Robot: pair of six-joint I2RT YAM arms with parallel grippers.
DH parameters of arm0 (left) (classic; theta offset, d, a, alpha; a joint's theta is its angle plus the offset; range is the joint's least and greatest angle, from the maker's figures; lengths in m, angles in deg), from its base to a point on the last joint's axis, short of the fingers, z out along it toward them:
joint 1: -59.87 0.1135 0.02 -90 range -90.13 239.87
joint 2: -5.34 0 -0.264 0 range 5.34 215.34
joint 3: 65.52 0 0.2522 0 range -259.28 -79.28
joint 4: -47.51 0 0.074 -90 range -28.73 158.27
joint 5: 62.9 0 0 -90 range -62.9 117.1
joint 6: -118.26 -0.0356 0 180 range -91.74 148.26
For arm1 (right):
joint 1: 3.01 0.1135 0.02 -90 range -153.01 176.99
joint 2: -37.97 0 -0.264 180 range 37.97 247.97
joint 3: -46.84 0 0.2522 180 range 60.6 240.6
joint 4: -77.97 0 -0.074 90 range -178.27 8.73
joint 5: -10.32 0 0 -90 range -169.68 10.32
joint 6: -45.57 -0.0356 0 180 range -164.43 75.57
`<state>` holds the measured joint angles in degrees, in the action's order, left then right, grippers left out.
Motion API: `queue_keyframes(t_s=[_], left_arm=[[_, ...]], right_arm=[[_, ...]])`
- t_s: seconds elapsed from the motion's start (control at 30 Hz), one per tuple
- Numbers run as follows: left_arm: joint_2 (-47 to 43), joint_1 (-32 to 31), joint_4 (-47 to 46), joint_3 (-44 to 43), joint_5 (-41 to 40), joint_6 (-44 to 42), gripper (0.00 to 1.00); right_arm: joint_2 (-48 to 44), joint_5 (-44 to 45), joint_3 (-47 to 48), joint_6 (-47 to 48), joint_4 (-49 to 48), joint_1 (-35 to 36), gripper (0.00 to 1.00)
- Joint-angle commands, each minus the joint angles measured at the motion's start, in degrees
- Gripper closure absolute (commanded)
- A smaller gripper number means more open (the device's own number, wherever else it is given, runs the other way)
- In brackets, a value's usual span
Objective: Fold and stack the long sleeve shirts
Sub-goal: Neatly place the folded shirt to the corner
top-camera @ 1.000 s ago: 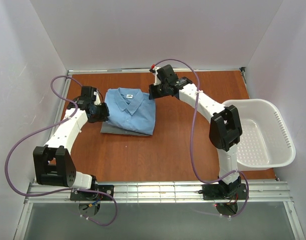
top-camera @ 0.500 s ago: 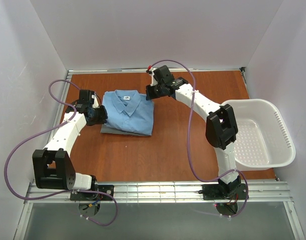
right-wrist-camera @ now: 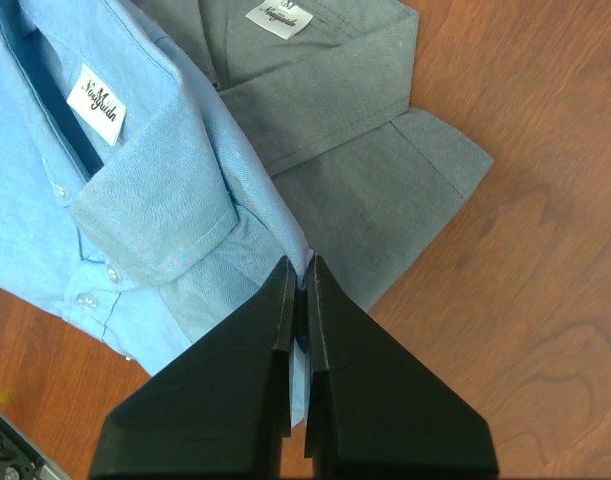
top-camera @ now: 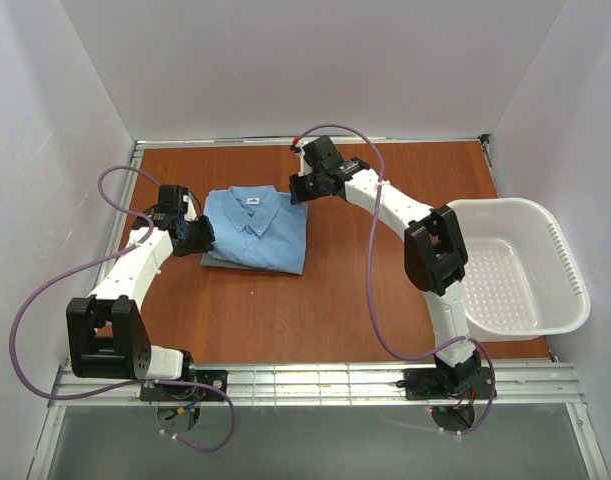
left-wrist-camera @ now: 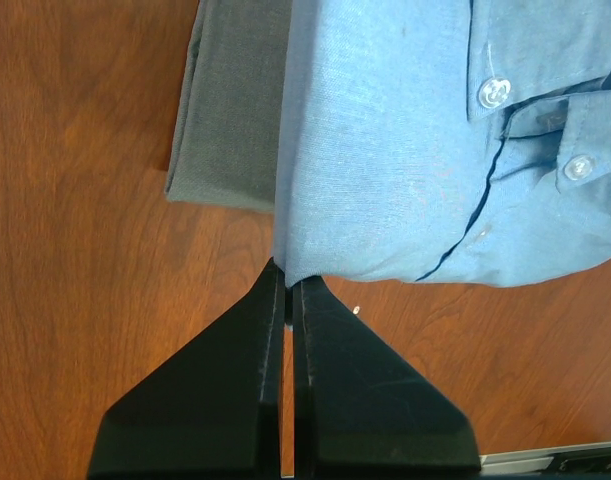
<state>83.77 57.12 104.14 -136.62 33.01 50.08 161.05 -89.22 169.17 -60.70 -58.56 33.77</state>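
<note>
A folded light blue long sleeve shirt [top-camera: 255,225] rests over a folded grey-green one [top-camera: 217,262] at the table's back left. My left gripper [top-camera: 199,236] is shut on the blue shirt's left edge; the wrist view shows blue cloth [left-wrist-camera: 385,150] pinched at the gripper's [left-wrist-camera: 288,285] tips, with the grey-green shirt [left-wrist-camera: 230,110] underneath. My right gripper [top-camera: 298,190] is shut on the blue shirt's far right corner. In its wrist view the blue fabric [right-wrist-camera: 165,190] runs between the gripper's [right-wrist-camera: 297,275] fingers, and the grey-green shirt [right-wrist-camera: 335,110] lies offset beneath.
A white plastic laundry basket [top-camera: 520,262] hangs over the table's right edge. White walls close in the back and both sides. A metal rail [top-camera: 315,382] crosses the near edge by the arm bases.
Both grippers have lowered the blue shirt a little over the grey-green shirt. The right arm has moved slightly down and left.
</note>
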Motion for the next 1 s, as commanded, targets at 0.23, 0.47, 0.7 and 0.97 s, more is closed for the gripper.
queue_keyframes(t_s=[0.23,0.47,0.7,0.97], left_arm=[[-2.3,0.5,-2.4,2.2,-1.4,0.7,1.00],[-1.4,1.1,-2.7,1.5,-2.4,0.6,1.00],[1.3,2.0,-2.3,-0.5,-2.9,0.1,1.00],[3.2,2.1,-2.5,-0.8,-2.0,0.2,1.00]], right_arm=[[0.0,0.3,5.2,0.1,-3.0,0.1,0.99],[1.2,0.4,5.8,-0.5,-3.1,0.1,0.99],[1.0,0.2,4.3,-1.7,-3.2,0.1,0.99],[1.1,1.5,2.9,-1.7,-3.1,-0.1,0.99]])
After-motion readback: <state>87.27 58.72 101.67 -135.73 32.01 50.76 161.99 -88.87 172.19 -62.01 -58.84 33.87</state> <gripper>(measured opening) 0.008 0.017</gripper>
